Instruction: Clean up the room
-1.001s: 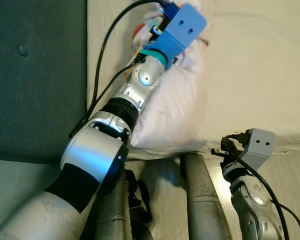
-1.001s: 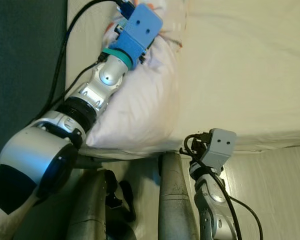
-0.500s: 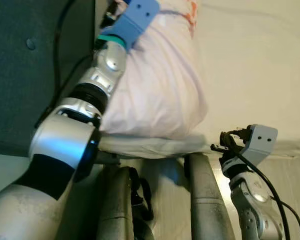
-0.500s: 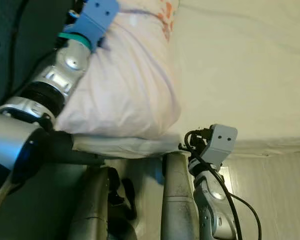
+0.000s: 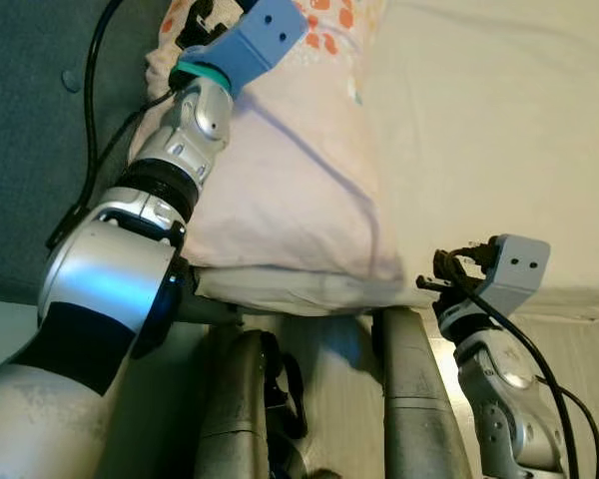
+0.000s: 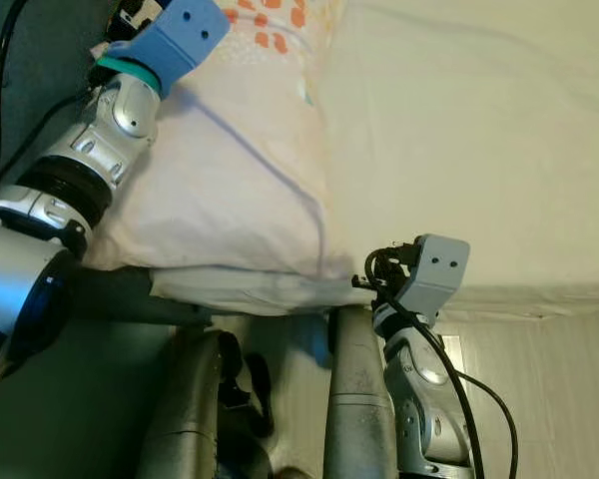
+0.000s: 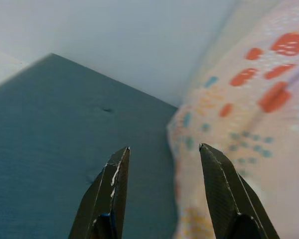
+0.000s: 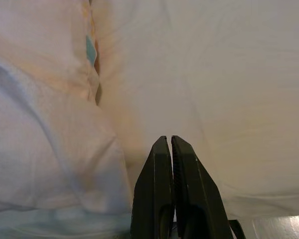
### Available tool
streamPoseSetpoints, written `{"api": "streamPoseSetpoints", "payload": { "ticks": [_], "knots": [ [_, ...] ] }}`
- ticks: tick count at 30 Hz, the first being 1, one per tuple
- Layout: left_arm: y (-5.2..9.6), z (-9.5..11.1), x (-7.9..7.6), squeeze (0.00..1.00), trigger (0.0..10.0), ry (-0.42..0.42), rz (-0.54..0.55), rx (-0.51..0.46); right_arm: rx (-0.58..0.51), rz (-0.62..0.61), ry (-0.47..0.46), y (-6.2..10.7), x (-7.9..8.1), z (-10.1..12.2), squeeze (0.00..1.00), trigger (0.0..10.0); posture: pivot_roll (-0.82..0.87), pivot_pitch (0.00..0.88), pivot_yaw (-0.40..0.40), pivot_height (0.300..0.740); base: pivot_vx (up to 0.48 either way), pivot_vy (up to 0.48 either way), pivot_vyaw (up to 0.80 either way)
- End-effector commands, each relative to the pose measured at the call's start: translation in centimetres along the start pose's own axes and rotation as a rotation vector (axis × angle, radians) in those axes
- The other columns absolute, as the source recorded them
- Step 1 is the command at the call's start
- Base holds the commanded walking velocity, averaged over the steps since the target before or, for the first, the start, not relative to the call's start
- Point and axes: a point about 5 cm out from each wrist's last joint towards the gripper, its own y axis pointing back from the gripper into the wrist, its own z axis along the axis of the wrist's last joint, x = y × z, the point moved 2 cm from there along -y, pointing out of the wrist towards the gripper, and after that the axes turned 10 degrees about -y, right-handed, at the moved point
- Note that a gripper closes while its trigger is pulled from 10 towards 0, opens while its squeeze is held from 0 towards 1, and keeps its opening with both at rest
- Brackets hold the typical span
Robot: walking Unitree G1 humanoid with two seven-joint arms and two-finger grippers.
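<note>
Pillow (image 5: 299,170) edge hidden by left arm; left gripper (image 7: 163,149) parted.

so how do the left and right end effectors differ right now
The left end effector has its fingers spread apart, while the right end effector has its fingers pressed together, holding nothing. The left one reaches far forward along the pillow, between it and the dark headboard; the right one sits near the bed edge, pointing over the sheet. Both have two long black fingers.
</note>
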Motion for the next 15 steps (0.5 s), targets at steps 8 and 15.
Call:
{"api": "streamPoseSetpoints", "payload": {
  "ticks": [8,15],
  "knots": [
    [0.3,-2.8,1.0,0.00,10.0,0.026,0.020,0.055,0.065,0.016,0.001,-0.5,-0.2,-1.4,0.00,10.0,-0.38,0.321,0.261,0.630,0.000,0.000,0.00],
    [8.3,-14.0,-5.8,0.00,10.0,0.495,-0.126,0.514,0.092,-0.009,0.055,-0.7,-1.3,-1.7,0.00,10.0,-0.38,0.279,0.251,0.630,0.000,0.000,0.00]
  ]
}}
